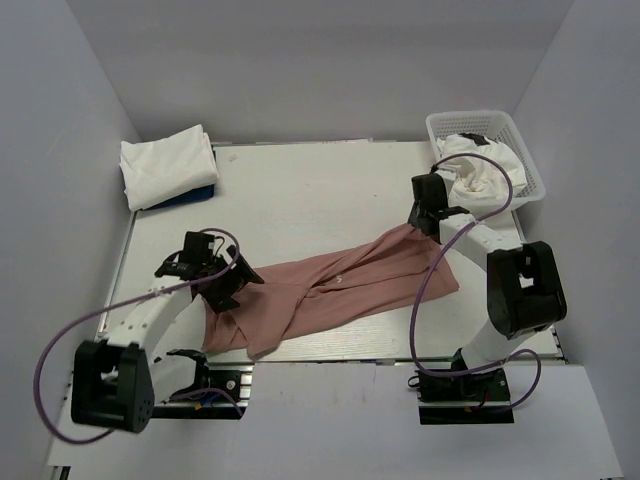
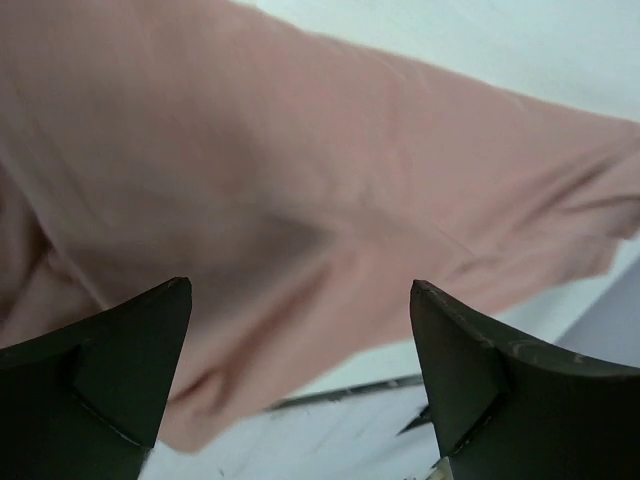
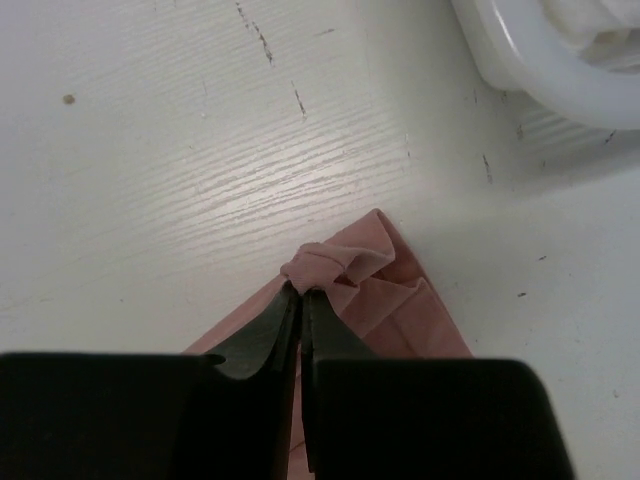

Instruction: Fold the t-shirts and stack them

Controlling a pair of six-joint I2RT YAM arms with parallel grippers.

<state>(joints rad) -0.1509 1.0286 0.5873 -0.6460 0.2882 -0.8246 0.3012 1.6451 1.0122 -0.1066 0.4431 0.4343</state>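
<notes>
The white table [image 1: 330, 180] carries one dusty-pink t-shirt [image 1: 350, 285], stretched in a long slant from the near left toward the far right, rumpled and partly doubled over at its left end; a folded white t-shirt [image 1: 165, 165] lies on a blue one [image 1: 198, 193] at the far left corner, and more white tees [image 1: 478, 172] sit bunched in the mesh basket [image 1: 528, 155] at the far right; my right gripper [image 3: 300, 292] is pinched tight on a small twisted knot at the pink shirt's far corner, near the basket, jaws all but touching; my left gripper [image 2: 300, 300] hangs spread wide over the near left end, pink cloth filling the view beyond its fingers, nothing gripped; the fabric reads as light, limp cotton that sags, drags and creases, so I judge that one pinch alone would only pull it into a rope; the best hold looks to be a corner or hem edge on my left side, taken at a seam where the layers are thicker, so two grips can draw the shirt flat for folding.
</notes>
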